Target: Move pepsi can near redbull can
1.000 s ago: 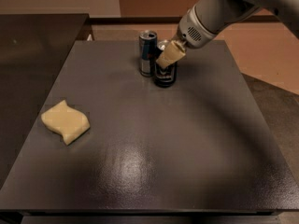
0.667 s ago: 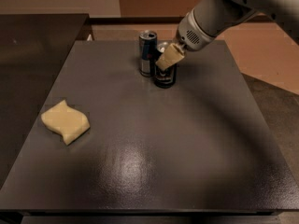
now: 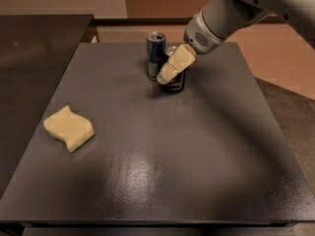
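Note:
The pepsi can is a wide black can standing upright at the far middle of the dark table. The redbull can, slim and blue-and-silver, stands upright just to its left and slightly behind, nearly touching it. My gripper reaches in from the upper right on a white arm. It sits right at the upper part of the pepsi can, in front of it, and hides part of the can.
A yellow sponge lies near the table's left edge. A second dark counter adjoins on the left. Tan floor shows beyond the right and far edges.
The gripper has shifted only slightly at the pepsi can. Both cans and the sponge stay where they were.

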`<action>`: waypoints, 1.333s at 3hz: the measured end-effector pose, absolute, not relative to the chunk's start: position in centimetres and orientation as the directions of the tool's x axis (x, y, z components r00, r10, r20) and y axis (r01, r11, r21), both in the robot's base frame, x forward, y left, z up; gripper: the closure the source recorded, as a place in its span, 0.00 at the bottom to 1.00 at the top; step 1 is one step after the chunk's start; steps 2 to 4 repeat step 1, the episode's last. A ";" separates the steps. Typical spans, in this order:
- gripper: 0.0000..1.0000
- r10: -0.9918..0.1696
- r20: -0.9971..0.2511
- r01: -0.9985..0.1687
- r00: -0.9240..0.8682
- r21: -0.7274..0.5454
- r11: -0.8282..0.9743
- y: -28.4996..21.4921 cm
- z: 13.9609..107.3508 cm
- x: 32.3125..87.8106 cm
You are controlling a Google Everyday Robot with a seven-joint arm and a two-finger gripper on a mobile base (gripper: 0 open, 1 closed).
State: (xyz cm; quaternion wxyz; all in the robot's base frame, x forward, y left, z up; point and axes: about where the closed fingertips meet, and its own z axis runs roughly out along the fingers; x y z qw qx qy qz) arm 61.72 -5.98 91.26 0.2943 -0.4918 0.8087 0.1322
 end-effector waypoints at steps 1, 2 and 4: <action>0.00 -0.718 -0.606 -0.873 -0.343 -0.076 0.481 -6.0 91.3 61.7; 0.00 -0.718 -0.606 -0.873 -0.343 -0.076 0.481 -6.0 91.3 61.7; 0.00 -0.718 -0.606 -0.873 -0.343 -0.076 0.481 -6.0 91.3 61.7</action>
